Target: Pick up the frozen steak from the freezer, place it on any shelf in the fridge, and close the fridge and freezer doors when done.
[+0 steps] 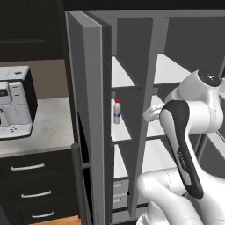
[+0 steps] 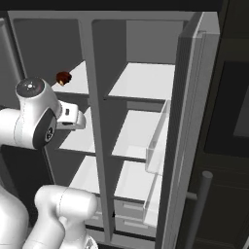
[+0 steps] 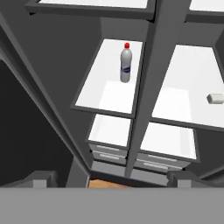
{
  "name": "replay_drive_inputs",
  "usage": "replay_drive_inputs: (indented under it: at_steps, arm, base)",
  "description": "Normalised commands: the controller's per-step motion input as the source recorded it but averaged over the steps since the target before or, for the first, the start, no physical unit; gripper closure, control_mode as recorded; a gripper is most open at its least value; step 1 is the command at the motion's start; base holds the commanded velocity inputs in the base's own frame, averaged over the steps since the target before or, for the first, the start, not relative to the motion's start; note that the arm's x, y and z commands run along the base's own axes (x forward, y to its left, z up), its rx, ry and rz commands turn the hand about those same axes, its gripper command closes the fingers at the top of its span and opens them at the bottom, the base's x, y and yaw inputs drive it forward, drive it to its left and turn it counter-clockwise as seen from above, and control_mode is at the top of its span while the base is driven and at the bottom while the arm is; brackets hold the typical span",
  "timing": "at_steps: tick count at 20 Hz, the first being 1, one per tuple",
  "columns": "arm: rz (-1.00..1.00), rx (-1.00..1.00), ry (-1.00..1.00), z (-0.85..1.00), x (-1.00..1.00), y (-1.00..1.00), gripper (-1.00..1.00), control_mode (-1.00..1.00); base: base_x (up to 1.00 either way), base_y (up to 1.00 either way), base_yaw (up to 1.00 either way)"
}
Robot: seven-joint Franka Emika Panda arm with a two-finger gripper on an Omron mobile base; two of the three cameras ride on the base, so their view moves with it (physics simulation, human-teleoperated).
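hand view: gripper (image 3: 109,181) spread, bottle (image 3: 126,63) upright on freezer (image 3: 111,94) shelf.

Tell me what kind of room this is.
Most likely a kitchen: an open side-by-side fridge with white shelves, a bottle on one, a coffee machine on a counter above dark drawers.

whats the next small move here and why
Probably lift and tilt the hand toward the upper freezer shelf. The frozen steak lies there, above the wrist, while the hand view faces down at the white bottle one shelf lower. The pincer holds nothing; both doors stand open.
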Motion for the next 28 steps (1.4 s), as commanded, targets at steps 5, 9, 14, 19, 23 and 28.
replay_drive_inputs:
  at_steps: [5, 9, 14, 19, 23, 28]
  arm:
    - [0.0, 0.0, 0.0, 0.1, 0.11, 0.1, -1.0, -1.0]
    - [0.0, 0.0, -0.05, 0.2, 0.36, 0.27, -1.0, -1.0]
    - [0.0, 0.0, -0.17, 0.36, 0.44, 0.45, -1.0, -1.0]
    - [0.0, 0.0, -0.17, 0.32, 0.53, 0.51, -1.0, -1.0]
    - [0.01, 0.0, -0.06, 0.14, 0.69, 0.27, -1.0, -1.0]
    - [0.02, 0.0, 0.0, 0.01, 0.98, 0.04, -1.0, -1.0]
  base:
    - [0.06, 0.04, 0.0]
    - [0.0, 0.0, 0.0]
    - [0.0, 0.0, 0.0]
    - [0.0, 0.0, 0.0]
    - [0.0, 0.0, 0.0]
    - [0.0, 0.0, 0.0]
